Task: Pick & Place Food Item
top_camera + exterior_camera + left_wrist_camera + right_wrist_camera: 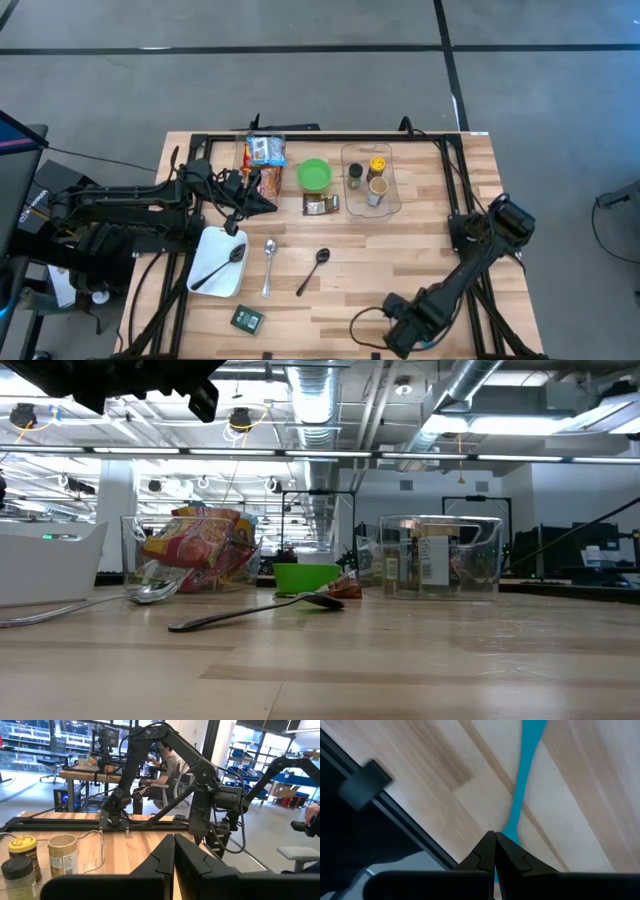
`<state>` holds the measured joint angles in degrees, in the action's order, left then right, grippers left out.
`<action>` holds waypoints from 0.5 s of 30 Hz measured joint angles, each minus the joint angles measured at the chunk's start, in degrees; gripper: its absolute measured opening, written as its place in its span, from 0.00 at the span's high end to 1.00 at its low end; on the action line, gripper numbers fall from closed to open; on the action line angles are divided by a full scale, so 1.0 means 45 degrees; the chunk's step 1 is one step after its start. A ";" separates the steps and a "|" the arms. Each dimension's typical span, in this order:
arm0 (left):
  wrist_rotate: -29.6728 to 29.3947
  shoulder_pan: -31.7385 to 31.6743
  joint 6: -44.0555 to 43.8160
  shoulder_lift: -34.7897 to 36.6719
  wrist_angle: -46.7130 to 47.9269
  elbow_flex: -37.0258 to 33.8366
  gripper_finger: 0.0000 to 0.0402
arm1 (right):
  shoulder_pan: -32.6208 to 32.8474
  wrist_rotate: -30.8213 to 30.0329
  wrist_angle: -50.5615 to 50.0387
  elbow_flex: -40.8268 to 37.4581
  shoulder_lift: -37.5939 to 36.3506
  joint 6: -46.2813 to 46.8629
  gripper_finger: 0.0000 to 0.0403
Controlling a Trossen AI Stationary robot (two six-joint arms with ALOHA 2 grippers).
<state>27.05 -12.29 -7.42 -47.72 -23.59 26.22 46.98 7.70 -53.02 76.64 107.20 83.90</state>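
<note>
Hovering empty-handed over the wooden table (420,250)
My left gripper (268,203) is pinched closed beside the snack bag (264,152); my right gripper (392,345), fingers together, moves at the near edge.

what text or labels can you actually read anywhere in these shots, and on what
None can be read.
Snack bags: printed fronts, too blurred.
Jars in the clear bin: labels too small.
Small dark packet: print too small.
Monitor edge: white lettering, illegible.
</note>
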 joint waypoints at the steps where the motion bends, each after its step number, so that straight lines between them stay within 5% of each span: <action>1: 0.0000 0.0000 0.0003 0.0000 0.0000 0.0000 0.99 | 0.0106 -0.0003 -0.0091 0.0000 0.0005 0.0138 1.00; 15: 0.0000 0.0000 0.0024 0.0000 0.0000 0.0000 0.99 | -0.0012 -0.0384 -0.0819 0.0000 0.0000 -0.0071 1.00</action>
<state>27.05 -12.29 -7.31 -47.72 -23.59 26.22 46.93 5.98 -56.71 76.64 107.20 83.58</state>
